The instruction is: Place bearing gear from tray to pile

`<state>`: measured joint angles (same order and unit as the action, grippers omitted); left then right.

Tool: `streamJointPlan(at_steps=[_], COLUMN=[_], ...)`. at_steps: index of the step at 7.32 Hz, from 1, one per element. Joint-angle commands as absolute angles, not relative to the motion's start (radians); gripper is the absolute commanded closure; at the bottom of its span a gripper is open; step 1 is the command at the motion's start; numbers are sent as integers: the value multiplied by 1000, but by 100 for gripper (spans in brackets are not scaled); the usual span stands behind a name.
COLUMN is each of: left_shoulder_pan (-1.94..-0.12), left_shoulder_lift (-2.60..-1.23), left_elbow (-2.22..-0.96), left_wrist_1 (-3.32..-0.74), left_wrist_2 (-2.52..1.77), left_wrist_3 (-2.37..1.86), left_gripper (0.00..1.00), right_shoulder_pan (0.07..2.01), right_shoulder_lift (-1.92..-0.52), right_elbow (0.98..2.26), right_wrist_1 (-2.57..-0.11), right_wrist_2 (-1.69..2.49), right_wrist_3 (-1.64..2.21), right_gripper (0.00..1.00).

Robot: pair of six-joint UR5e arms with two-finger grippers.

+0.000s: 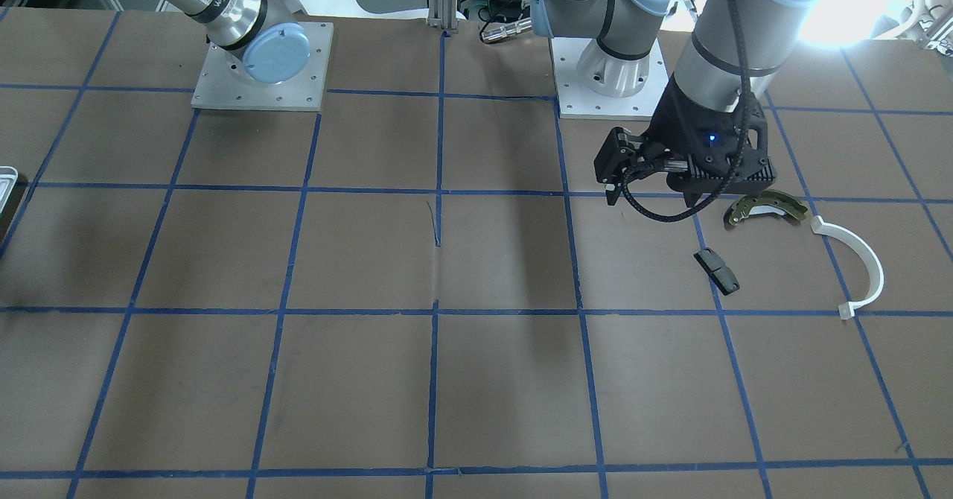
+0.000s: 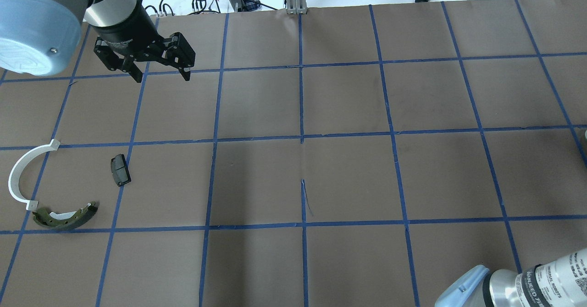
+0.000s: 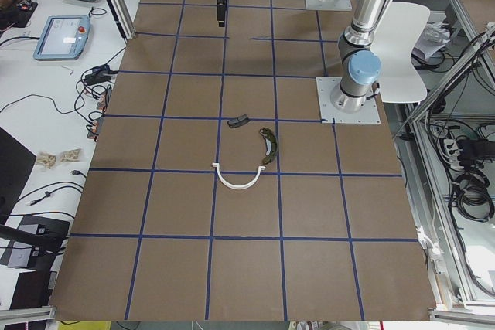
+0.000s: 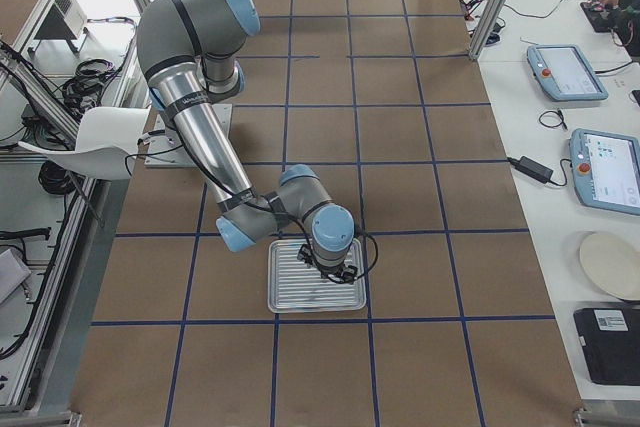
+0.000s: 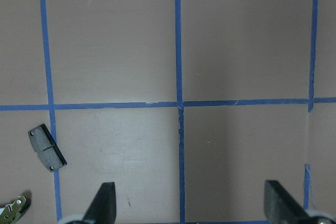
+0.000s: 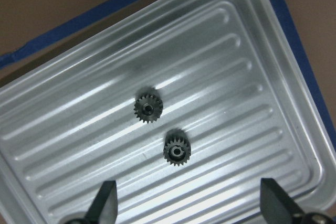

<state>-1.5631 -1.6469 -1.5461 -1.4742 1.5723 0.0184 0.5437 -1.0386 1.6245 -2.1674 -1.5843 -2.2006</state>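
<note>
The silvery ribbed tray [image 6: 236, 51] fills the right wrist view and holds two small dark toothed bearing gears [image 6: 148, 108] [image 6: 177, 151] side by side. My right gripper [image 6: 189, 208] is open and empty, hovering straight above them; it shows over the tray [image 4: 290, 292] in the exterior right view. The pile lies at the table's other end: a brass-grey brake shoe [image 2: 64, 217], a white half-ring [image 2: 18, 174] and a black block [image 2: 120, 170]. My left gripper [image 2: 161, 75] is open and empty, held above the table beyond the pile.
The brown table surface [image 2: 348, 178] is marked with a blue tape grid. The arm base plates [image 1: 260, 67] [image 1: 610, 74] stand at the robot's edge. Cables and tablets lie on the operators' side benches [image 3: 66, 32].
</note>
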Motion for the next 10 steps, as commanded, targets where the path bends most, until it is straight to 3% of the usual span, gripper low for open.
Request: streamJointPlan(at_steps=[1, 4, 9, 10], left_shoulder_pan=[-1563, -1563, -1563, -1563], left_shoulder_lift=[-1646, -1643, -1646, -1646], left_elbow=[-1548, -1549, -1549, -1549], left_wrist_1=[-1474, -1474, -1474, -1474], left_wrist_2=[1572, 1574, 1572, 1572], left_wrist_3=[18, 18, 18, 18], left_gripper=[0, 0, 0, 0], right_shoulder_pan=[538, 540, 537, 537], right_shoulder_lift=[-1035, -1031, -1009, -1009], right_elbow=[1680, 1683, 1683, 1683], right_wrist_1=[-2252, -2255, -2258, -2258], right_wrist_2=[-1583, -1540, -1549, -1551], right_wrist_3=[-2261, -2266, -2260, -2260], right_gripper=[14, 22, 26, 32])
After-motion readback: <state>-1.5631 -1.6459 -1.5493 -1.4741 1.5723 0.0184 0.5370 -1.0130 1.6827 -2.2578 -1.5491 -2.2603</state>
